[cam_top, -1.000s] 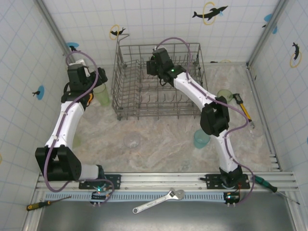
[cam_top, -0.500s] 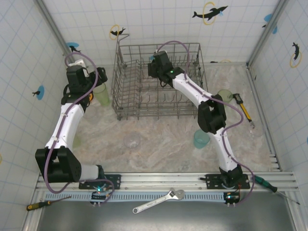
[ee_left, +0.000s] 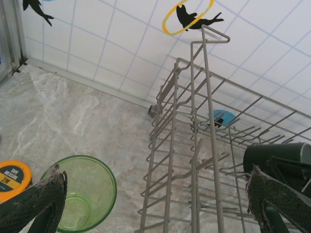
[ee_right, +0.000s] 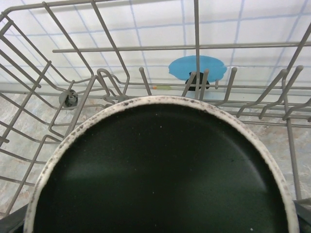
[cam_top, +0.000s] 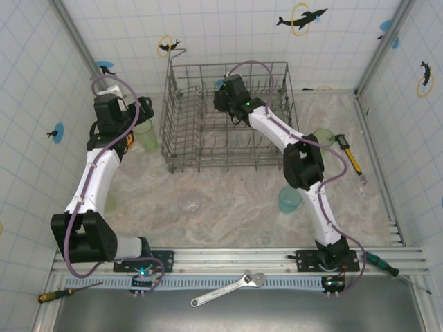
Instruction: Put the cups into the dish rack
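Note:
The grey wire dish rack [cam_top: 181, 146] stands at the back middle of the table. Inside it, my right gripper [cam_top: 225, 97] is shut on a black mug [ee_right: 160, 170]. Its dark base with a speckled pale rim sits between the fingers, with the rack's tines [ee_right: 146, 80] behind. My left gripper [cam_top: 142, 113] hangs open just left of the rack, above a light-green tumbler [cam_top: 146, 135]. That tumbler [ee_left: 82, 199] stands upright beside the left finger [ee_left: 36, 196], with nothing between the fingers. A clear cup [cam_top: 190, 202], a teal tumbler [cam_top: 290, 199] and another green cup [cam_top: 322, 136] stand on the table.
An orange tape measure [ee_left: 12, 177] lies left of the green tumbler. A hammer [cam_top: 351, 155] lies at the right. A wrench [cam_top: 228, 289] and two screwdrivers [cam_top: 69, 292] [cam_top: 391, 267] rest on the front rail. Tiled walls close in both sides.
My left gripper has stayed still beside the rack. My right gripper, with the mug, has come down a little.

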{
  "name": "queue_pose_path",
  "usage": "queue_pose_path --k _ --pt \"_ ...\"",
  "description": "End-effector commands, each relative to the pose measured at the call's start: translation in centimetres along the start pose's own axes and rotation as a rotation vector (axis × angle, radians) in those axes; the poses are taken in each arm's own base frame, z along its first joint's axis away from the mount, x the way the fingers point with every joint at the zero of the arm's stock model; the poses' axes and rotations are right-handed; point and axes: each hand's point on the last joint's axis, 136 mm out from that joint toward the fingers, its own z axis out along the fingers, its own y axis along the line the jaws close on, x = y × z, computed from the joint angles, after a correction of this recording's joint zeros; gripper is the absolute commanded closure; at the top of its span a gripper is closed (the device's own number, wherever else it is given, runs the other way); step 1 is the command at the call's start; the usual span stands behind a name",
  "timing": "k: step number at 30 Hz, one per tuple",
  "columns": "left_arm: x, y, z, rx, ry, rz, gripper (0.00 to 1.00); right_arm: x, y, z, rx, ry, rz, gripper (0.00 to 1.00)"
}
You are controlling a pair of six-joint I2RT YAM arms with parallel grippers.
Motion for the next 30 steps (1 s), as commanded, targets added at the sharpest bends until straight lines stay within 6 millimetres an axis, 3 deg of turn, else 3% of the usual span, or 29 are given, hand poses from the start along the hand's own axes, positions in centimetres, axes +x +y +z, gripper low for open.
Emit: queue_pose_path --k 1,12,16,19,25,27,30 --pt "-0.5 -0.1 0.1 0.019 -0.017 -0.016 0.03 -5.4 2.2 -1.2 -0.072 -0.174 0.048 1.0" --pt "-0.3 0.1 0.4 0.049 -0.009 -0.06 0.03 -3.1 2.0 1.0 -0.054 -0.145 0.004 1.0" --pt "-0.5 0.1 0.2 0.061 -0.012 -0.072 0.03 -2.6 2.4 1.6 -0.07 -0.147 -0.004 0.92" --pt "-0.6 0.2 0.1 0.062 -0.017 -0.077 0.02 -2.0 3.9 2.1 -0.125 -0.15 -0.056 0.87" --pt "-0.7 0.2 0.0 0.07 -0.017 -0.088 0.02 -1.7 4.6 2.5 -0.092 -0.167 -0.099 0.6" --pt "-0.8 0.2 -0.1 0.074 -0.021 -0.09 0.03 -2.1 4.5 2.3 -0.09 -0.174 -0.093 0.42" --pt "-0.9 0.3 -0.2 0.074 -0.023 -0.092 0.03 -2.8 4.6 1.8 -0.099 -0.185 -0.081 0.28"
